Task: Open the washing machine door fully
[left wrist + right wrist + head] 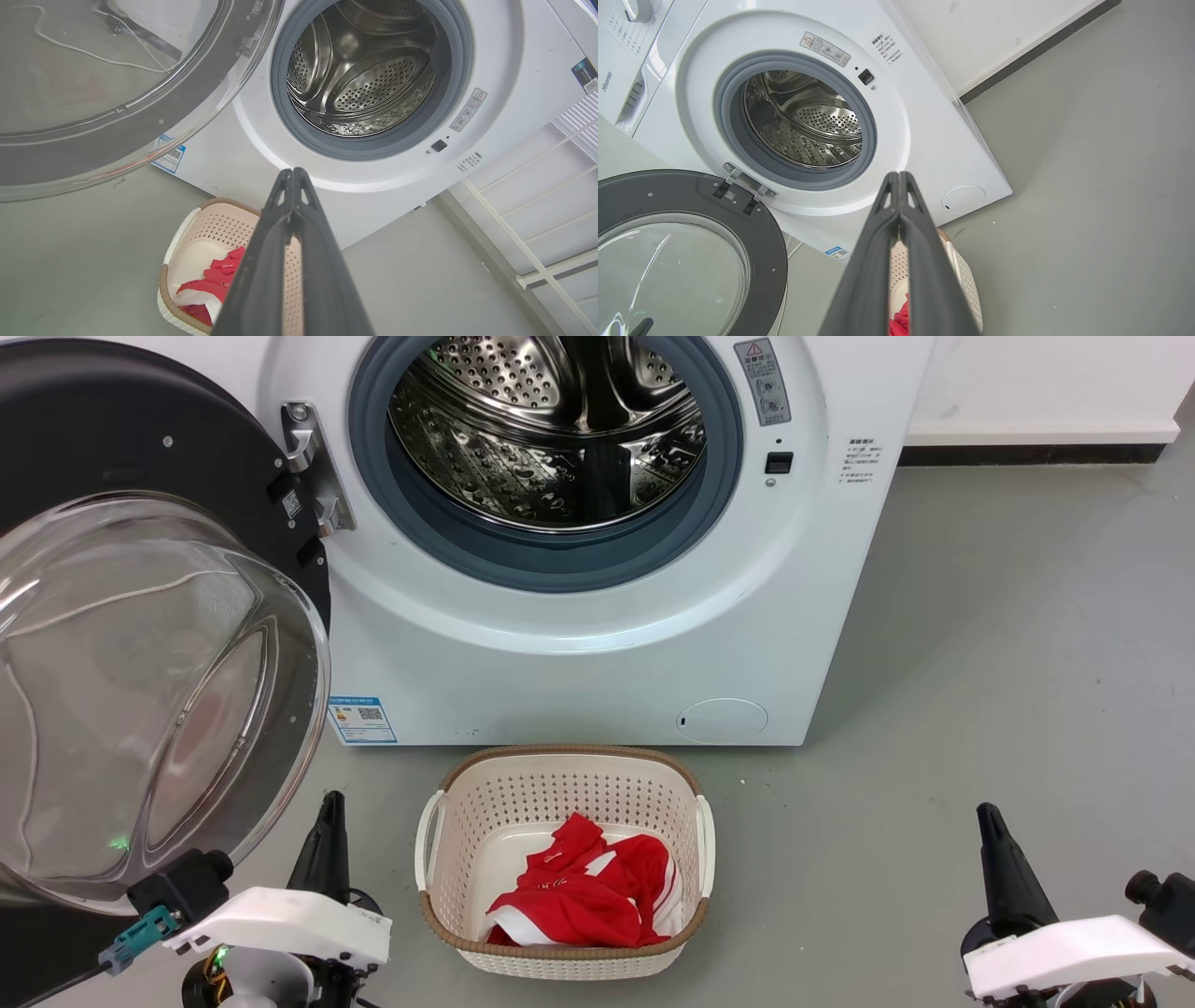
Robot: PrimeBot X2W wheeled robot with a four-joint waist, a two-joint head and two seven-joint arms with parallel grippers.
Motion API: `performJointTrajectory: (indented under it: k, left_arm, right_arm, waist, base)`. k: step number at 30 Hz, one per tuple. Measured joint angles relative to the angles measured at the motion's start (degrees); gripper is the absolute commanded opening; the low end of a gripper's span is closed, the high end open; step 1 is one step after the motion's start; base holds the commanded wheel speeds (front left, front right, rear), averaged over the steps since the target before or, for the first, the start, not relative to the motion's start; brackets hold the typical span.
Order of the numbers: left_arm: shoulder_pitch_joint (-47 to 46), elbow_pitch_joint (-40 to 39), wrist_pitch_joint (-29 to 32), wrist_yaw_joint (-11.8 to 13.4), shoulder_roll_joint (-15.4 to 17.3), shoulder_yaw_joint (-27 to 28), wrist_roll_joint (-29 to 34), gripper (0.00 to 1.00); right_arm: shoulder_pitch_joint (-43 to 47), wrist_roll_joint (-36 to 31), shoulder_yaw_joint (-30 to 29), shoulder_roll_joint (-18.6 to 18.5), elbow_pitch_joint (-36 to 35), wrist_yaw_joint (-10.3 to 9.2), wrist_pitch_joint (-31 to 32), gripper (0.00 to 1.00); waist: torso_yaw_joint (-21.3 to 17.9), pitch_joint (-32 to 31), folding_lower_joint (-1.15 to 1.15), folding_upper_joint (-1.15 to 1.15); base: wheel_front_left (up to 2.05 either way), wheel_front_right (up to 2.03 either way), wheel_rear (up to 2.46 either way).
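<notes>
The left gripper (330, 810) at lower left and the right gripper (988, 819) at lower right point up the frame, fingers pressed together, holding nothing. The washing machine door (140, 644) hangs swung wide at the far left of the washing machine (579, 653), its glass rim just above the left gripper. A basket (560, 753) sits between the grippers, and grey floor (1008, 644) spreads to the right.

"Hisense" printed in grey on the washing machine (924, 144), at its top panel. Red warning triangle on a grey label (761, 381) on its front. Other print too small to read.
</notes>
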Motion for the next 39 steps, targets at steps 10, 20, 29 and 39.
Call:
performJointTrajectory:
  k: [10, 20, 29, 39]
  left_arm:
    - [-0.16, 0.13, 1.97, -1.22, -0.9, 1.51, -7.31, 0.0]
    - [-0.26, 0.26, 3.8, -2.36, -1.59, 2.8, -13.93, 0.0]
    - [-0.36, 0.36, 5.32, -3.13, -2.09, 4.02, -19.39, 0.0]
    - [-0.51, 0.48, 6.83, -4.0, -2.88, 5.26, -24.88, 0.0]
  right_arm:
    - [-1.17, 8.14, -0.26, -0.13, 0.73, 0.0, 1.51, 0.0]
    - [-2.22, 15.45, -0.62, -0.25, 1.38, 0.0, 2.87, 0.0]
    - [-2.77, 21.42, -0.97, -0.29, 2.05, 0.0, 4.08, 0.0]
    - [-3.53, 27.46, -1.32, -0.32, 2.56, 0.0, 5.33, 0.0]
  waist:
    - [-0.14, -0.08, 0.0, 0.0]
    - [-0.27, -0.17, 0.0, 0.0]
    - [-0.39, -0.24, 0.0, 0.0]
    - [-0.53, -0.33, 0.0, 0.0]
  base:
    - [0.0, 0.0, 0.0]
    - [0.0, 0.0, 0.0]
    - [0.0, 0.0, 0.0]
    - [0.0, 0.0, 0.0]
